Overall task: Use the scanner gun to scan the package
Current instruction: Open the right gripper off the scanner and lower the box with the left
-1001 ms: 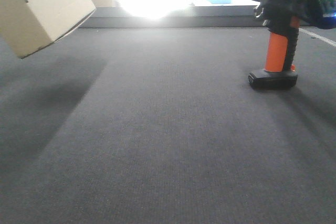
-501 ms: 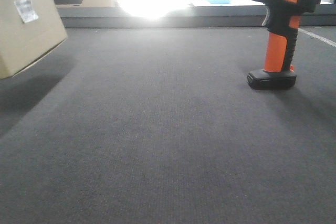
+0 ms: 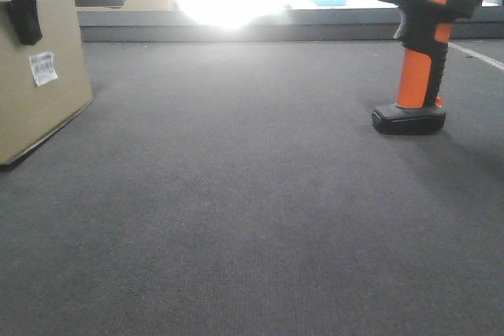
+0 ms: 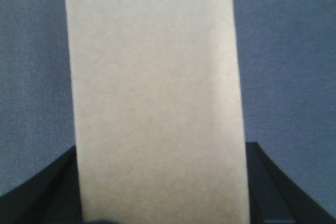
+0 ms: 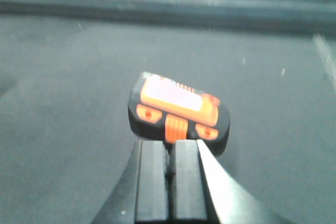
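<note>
At frame's left edge, package (image 3: pixel 35 92) half cut off.

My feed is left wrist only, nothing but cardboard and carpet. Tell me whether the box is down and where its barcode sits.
Observer: The cardboard box is still being lowered onto the carpet, at the front view's left edge.
Operator: Give me the barcode.
Observer: A white barcode label is on the upright side face shown in the front view, not the top you see.
Operator: Locate the scanner.
Observer: The orange scanner gun stands upright on its base at far right, well apart from the box.
</note>
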`<state>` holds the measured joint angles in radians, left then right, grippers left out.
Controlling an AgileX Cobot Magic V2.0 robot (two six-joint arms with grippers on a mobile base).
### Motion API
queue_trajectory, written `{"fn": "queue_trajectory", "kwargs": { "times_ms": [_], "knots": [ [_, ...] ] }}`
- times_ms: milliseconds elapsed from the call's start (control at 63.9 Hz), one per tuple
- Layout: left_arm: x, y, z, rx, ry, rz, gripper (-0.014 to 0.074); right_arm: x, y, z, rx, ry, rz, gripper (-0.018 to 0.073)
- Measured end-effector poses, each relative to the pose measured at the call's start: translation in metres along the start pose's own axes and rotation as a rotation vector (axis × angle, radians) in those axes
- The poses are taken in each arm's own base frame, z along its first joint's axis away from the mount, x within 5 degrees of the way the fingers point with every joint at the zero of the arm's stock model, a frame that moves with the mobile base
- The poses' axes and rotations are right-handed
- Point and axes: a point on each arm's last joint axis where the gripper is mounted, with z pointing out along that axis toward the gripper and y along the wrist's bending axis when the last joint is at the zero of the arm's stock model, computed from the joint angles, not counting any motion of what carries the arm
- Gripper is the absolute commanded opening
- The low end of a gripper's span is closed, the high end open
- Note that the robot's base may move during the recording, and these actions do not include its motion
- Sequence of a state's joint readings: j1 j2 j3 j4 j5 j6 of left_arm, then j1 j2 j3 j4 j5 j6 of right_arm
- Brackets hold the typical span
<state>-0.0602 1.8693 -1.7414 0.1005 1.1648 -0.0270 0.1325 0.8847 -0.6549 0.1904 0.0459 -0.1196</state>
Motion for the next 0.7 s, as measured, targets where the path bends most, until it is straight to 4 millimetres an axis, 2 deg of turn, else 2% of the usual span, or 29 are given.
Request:
{"fn": "queue_trajectory", "kwargs": {
  "times_ms": [47,156,344,407,563,704],
  "knots": [
    [0.000,0.000,0.002,0.000,0.004,0.000,-0.0064,-0.002,0.000,-0.004,-0.001,-0.016,-0.010,-0.0154],
    [-0.001,0.000,0.003,-0.002,0.003,0.000,0.0090,-0.006,0.000,-0.012,0.001,-0.045,-0.035,-0.0154],
    [-0.001,0.000,0.003,-0.002,0.007,0.000,0.0530,-0.009,-0.011,-0.017,0.064,-0.058,-0.032,-0.0154],
    [0.000,0.000,0.005,-0.002,0.026,0.000,0.0619,-0.008,-0.017,-0.017,0.093,-0.048,-0.028,-0.0154],
    [0.002,0.000,0.002,-0.003,0.040,0.000,0.0599,-0.003,-0.027,-0.018,0.150,0.012,-0.013,-0.0154],
    [0.004,0.002,-0.020,-0.004,-0.008,-0.005,0.0599,0.000,-0.028,-0.019,0.153,0.043,-0.009,-0.0154]
  ]
}}
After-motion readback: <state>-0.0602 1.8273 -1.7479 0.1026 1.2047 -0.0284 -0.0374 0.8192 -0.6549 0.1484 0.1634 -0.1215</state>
